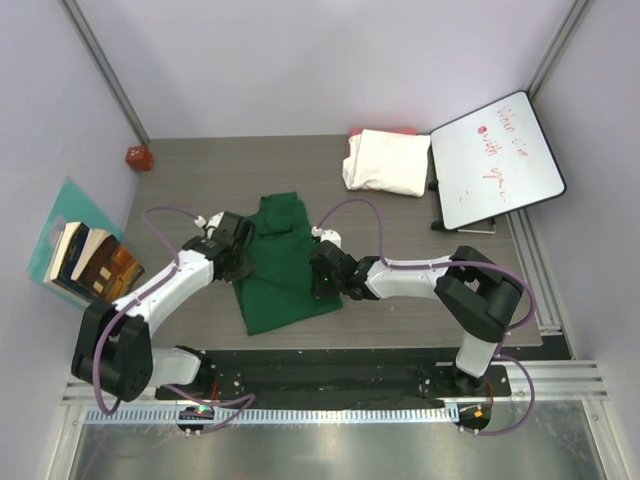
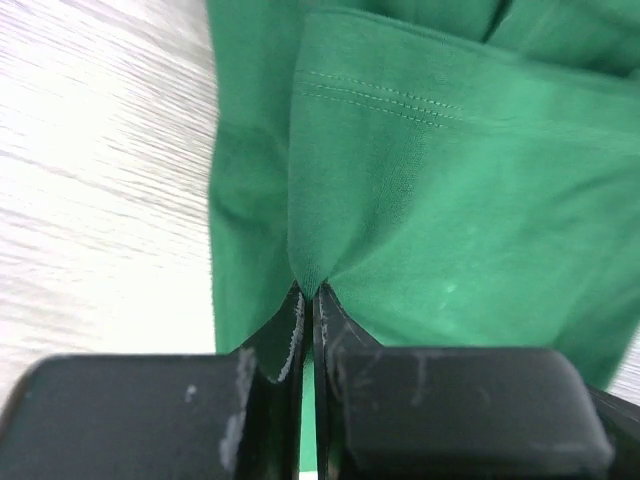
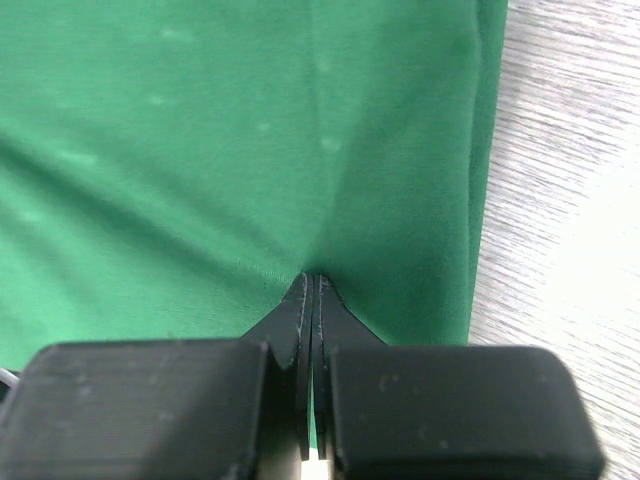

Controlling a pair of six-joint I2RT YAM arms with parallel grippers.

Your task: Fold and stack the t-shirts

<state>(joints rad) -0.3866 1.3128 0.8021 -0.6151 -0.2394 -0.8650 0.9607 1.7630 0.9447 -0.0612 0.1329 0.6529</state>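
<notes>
Left fingers (image 2: 284, 340) are clamped on a pinch of the green t-shirt (image 2: 420, 200) near its left edge. Right fingers (image 3: 284, 322) are clenched on the same shirt near its right edge. It lies mid-frame on the counter (image 1: 200, 170). The cream folded bundle (image 1: 385, 160) sits upper right, with a red-pink edge (image 1: 380, 131) underneath, beside the whiteboard (image 1: 495, 160).

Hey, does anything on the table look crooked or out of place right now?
The green t-shirt lies skewed and half-folded mid-table. The whiteboard at the far right sits tilted, seemingly overhanging the table edge.
</notes>
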